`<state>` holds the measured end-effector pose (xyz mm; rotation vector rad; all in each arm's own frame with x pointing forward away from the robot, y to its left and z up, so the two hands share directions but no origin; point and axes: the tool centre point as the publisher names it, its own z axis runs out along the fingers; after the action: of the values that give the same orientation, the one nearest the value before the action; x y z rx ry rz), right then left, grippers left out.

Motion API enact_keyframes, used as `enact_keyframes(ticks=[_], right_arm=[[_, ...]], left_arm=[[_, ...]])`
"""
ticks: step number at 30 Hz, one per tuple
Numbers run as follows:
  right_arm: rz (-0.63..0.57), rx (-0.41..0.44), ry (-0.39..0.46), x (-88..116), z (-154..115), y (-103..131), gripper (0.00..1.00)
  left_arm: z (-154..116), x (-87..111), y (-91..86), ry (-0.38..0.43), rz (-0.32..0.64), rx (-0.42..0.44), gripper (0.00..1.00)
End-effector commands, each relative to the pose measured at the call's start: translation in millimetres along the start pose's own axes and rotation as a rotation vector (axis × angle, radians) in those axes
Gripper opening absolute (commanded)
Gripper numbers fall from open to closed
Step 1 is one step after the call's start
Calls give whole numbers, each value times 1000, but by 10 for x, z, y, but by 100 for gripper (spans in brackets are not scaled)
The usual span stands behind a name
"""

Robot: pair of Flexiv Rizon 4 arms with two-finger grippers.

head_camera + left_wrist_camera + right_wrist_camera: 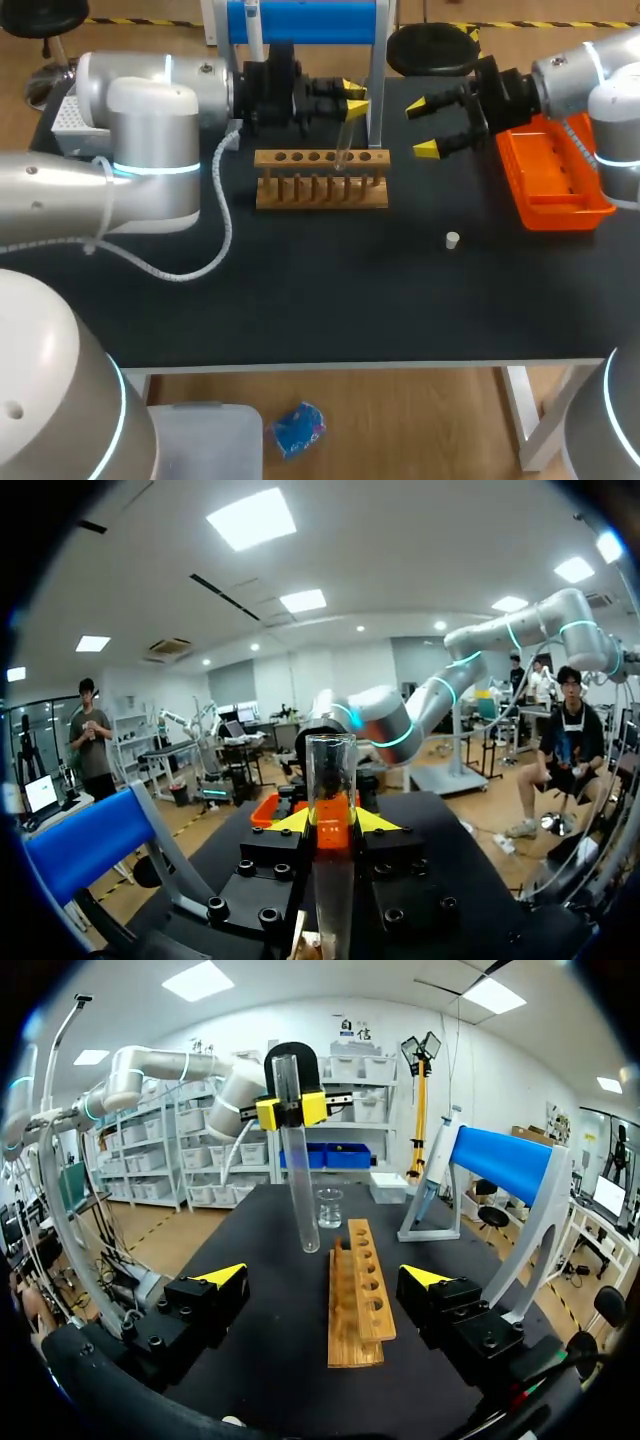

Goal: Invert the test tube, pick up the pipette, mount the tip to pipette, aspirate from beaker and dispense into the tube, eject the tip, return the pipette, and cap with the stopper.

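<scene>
Black table [300, 290], upper middle of frame: left gripper [352, 96] clamped on tube [344, 140], long axis vertical, mouth up, closed end down at rack [320, 190] holes, while right gripper [425, 127] sits spread open, empty, just right of tube.

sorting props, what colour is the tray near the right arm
Orange; the tray shows best in the head view.

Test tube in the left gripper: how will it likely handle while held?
The test tube looks like clear thin glass, so probably fragile and slippery; the left gripper clamps it near its upper end only. It looks empty, so likely light. Being round, it would probably roll if laid on the table instead of the wooden rack.
</scene>
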<state>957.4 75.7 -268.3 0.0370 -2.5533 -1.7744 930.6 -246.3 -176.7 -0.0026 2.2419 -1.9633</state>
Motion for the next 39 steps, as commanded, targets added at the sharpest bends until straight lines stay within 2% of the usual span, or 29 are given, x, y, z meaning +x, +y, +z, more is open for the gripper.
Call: enact_keyframes(ticks=[1, 5, 7, 15, 21, 28, 39], right_arm=[[-1, 1, 1, 1, -5, -5, 100], [-1, 1, 1, 1, -5, -5, 100], [-1, 1, 1, 1, -5, -5, 100], [-1, 1, 1, 1, -5, -5, 100], [-1, 1, 1, 1, -5, -5, 100], [-1, 1, 1, 1, -5, -5, 100], [-1, 1, 1, 1, -5, -5, 100]], left_arm=[[2, 22, -7, -13, 1, 1, 0], [34, -52, 50, -56, -44, 26, 0], [58, -96, 76, -74, -68, 0, 0], [122, -241, 141, -157, -57, 27, 0], [142, -310, 191, -182, -51, 28, 0], [134, -402, 353, -197, -95, 25, 0], [60, -581, 389, -232, -92, 38, 0]])
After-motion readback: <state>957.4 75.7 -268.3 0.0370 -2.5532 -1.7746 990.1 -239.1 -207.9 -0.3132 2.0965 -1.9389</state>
